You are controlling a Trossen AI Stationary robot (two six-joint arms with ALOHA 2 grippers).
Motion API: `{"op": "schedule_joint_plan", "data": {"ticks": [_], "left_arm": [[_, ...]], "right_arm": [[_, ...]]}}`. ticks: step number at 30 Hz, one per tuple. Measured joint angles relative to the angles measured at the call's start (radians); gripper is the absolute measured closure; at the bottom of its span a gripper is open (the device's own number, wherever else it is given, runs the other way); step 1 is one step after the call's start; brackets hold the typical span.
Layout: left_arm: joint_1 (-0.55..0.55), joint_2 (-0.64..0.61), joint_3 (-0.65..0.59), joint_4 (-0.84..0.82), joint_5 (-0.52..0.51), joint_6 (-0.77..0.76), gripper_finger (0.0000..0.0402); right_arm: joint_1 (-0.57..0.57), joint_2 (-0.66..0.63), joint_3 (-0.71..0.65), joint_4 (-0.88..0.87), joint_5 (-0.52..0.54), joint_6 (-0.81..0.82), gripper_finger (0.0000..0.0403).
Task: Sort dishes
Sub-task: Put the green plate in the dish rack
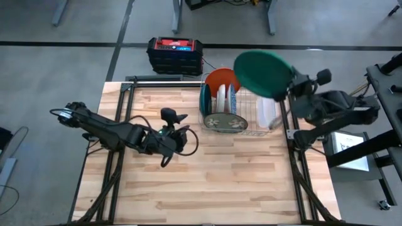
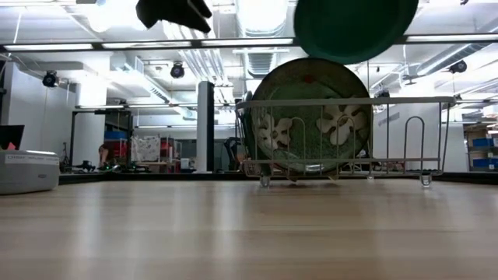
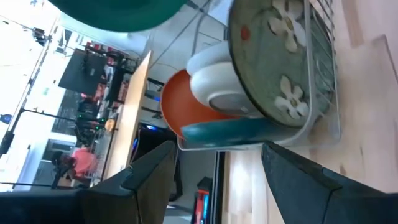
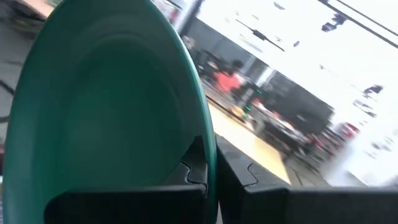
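Rack (image 1: 251, 122) sits at the far edge of the desk, right of centre, and already carries most of the dishes on edge: a floral plate (image 1: 225, 121) across its near end, then behind it a teal plate (image 1: 205, 98), a white bowl (image 1: 222, 99), a bluish plate (image 1: 232, 98) and an orange plate (image 1: 220, 79) at the far end. A white dish (image 1: 267, 113) stands in the right part of the rack. Right gripper (image 4: 210, 174) is clamped shut on the rim of a dark green plate (image 1: 262, 73), held in the air above the rack's far right corner; in the low view the plate (image 2: 354, 27) hangs clear above the rack (image 2: 346, 140), not touching the wires. Judgement: sorting is well advanced, and the green plate is the only dish seen outside the rack, so seating it in a free slot looks like the main step left. The middle of the rack shows bare wires, so room appears to remain. Left gripper (image 1: 168, 143) is raised well above the desk left of centre, jaws open and empty, pointing toward the rack; nothing lies near it. Bare wood elsewhere shows no further dishes, though anything beyond the desk edges cannot be judged.
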Motion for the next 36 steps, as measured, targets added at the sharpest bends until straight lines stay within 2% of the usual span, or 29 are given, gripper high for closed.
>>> {"op": "schedule_joint_plan", "data": {"ticks": [5,9,14,17,21,24,26,29,31,34,36], "left_arm": [[0.006,0.0,0.046,0.0,0.0,0.003,0.0171],[0.018,0.0,0.084,-0.004,-0.002,0.018,0.0171],[0.038,0.0,0.112,-0.005,-0.003,0.03,0.0171],[0.053,0.0,0.111,-0.006,-0.002,0.037,0.0171],[0.09,0.002,0.101,-0.004,0.001,0.045,0.0171],[0.137,0.003,0.095,0.022,0.03,0.085,0.0171],[0.186,0.003,0.095,0.088,0.169,0.171,0.0171],[0.276,0.003,0.103,0.185,0.567,0.36,0.0171],[0.347,0.003,0.139,0.205,0.789,0.451,0.0171],[0.488,0.002,0.217,0.22,1.056,0.446,0.0171],[0.606,0.015,0.262,0.222,1.308,0.369,0.0171]], "right_arm": [[-0.166,0.009,-0.003,0.0,0.0,0.114,0.0403],[-0.238,0.061,-0.007,-0.001,-0.028,0.232,0.0403],[-0.286,0.132,-0.066,-0.065,-0.01,0.344,0.0403],[-0.308,0.147,-0.107,-0.175,-0.008,0.411,0.0403],[-0.305,0.132,-0.151,-0.359,-0.007,0.553,0.0403],[-0.297,0.1,-0.167,-0.42,-0.003,0.689,0.0403],[-0.284,0.084,-0.169,-0.422,-0.003,0.7,0.0403],[-0.25,0.062,-0.169,-0.419,-0.003,0.698,0.0403],[-0.211,0.041,-0.169,-0.42,-0.004,0.687,0.0403],[-0.114,0.007,-0.169,-0.419,-0.068,0.681,0.0403],[-0.031,-0.011,-0.169,-0.418,-0.11,0.695,0.0403]]}}
